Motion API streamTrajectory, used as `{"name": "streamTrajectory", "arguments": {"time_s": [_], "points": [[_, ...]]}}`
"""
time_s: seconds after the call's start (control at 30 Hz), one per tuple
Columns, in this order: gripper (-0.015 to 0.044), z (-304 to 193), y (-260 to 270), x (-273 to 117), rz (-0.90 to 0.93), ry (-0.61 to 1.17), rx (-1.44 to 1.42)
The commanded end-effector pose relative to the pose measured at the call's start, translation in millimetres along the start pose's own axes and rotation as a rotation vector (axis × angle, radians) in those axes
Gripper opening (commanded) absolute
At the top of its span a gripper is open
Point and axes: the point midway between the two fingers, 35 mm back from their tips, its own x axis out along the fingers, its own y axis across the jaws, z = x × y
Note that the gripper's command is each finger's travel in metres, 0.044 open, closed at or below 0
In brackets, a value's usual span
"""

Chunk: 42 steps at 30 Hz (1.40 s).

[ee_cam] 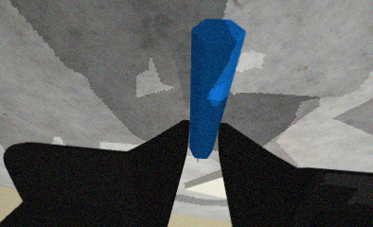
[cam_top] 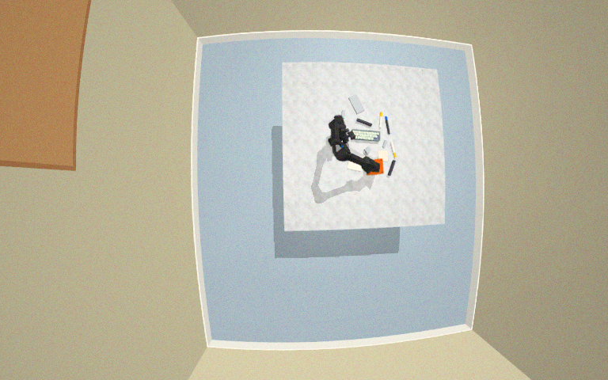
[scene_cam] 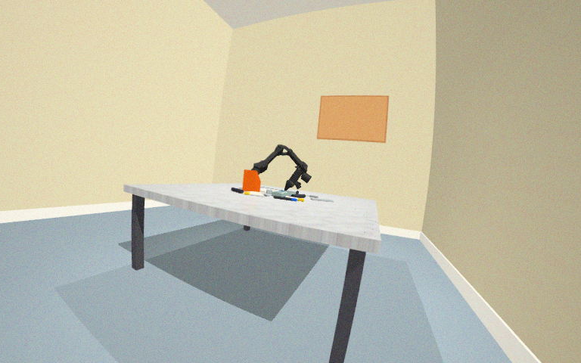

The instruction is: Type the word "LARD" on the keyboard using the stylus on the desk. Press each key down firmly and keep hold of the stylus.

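The blue stylus shows in the wrist view with its near end between the two black fingertips and the rest pointing away up the frame. A small blue spot of it shows beside the arm in the top view. My gripper is shut on the stylus, low at the desk. The fingers are mostly hidden under the arm in the top view. The keyboard, dark with pale keys, lies to the right of the gripper in the top view. Its letters are too small to read, and it is outside the wrist view.
An orange block stands by the arm's base. A black marker and a grey slab lie above the keyboard in the top view. Several pens lie to its right. Small grey blocks and pale notes lie below it.
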Motion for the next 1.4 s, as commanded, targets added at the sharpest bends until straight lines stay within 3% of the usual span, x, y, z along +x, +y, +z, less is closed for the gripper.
{"name": "streamTrajectory", "arguments": {"time_s": [0.0,0.33,0.53,1.37], "points": [[0.0000,-0.3,-0.3,-1.1,-0.001,-0.001,-0.001],[0.0000,-24.2,-0.4,-42.2,-0.002,0.000,0.001],[0.0000,-22.0,-2.9,-41.2,-0.005,-0.020,0.012],[0.0000,-17.0,-109.3,-44.2,-0.245,-0.505,0.385]]}}
